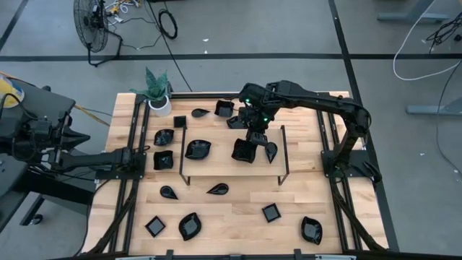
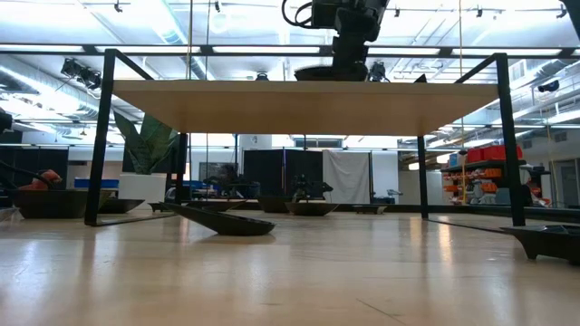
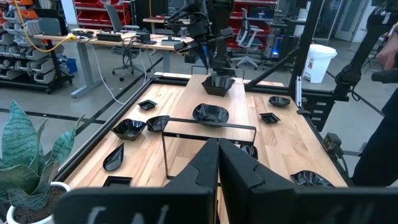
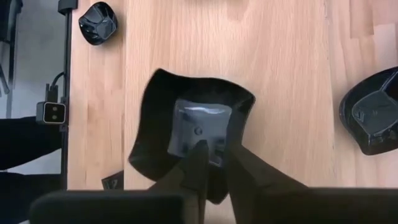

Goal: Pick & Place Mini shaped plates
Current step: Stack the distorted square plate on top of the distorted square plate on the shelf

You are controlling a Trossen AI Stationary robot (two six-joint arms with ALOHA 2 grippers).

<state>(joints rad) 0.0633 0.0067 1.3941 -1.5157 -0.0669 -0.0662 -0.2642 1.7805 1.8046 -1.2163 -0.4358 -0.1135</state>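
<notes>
Mini shaped plates are spread across the desk [image 1: 238,209], some on the bare wood and some on the raised shelf [image 1: 231,160] carried by the thin black frame. A square plate [image 1: 245,151] is seen on that shelf directly under the right end effector [image 1: 257,136], and is likely being delivered there as part of the pick-and-place job. In the right wrist view the two fingers [image 4: 198,163] are seen nearly together over the rim of the plate [image 4: 193,140], with only a narrow gap between them; whether the rim is gripped or has been let go cannot be told from the pictures. The plate appears to lie flat on the shelf, which suggests a release is under way rather than a lift. A teardrop plate [image 1: 271,151] lies just beside it and a leaf plate [image 1: 197,149] sits further along the shelf, so a clean vertical withdrawal would be needed to avoid nudging either.

The left end effector [image 1: 150,154] is parked high near the desk's left edge, its fingers [image 3: 208,168] pressed shut on nothing, evidently kept clear of the working arm. A potted plant [image 1: 158,92] stands at the far left corner, away from the plates. From the low view the shelf [image 2: 304,104] is shown spanning the desk, with a plate [image 2: 222,222] resting just in front of it.
</notes>
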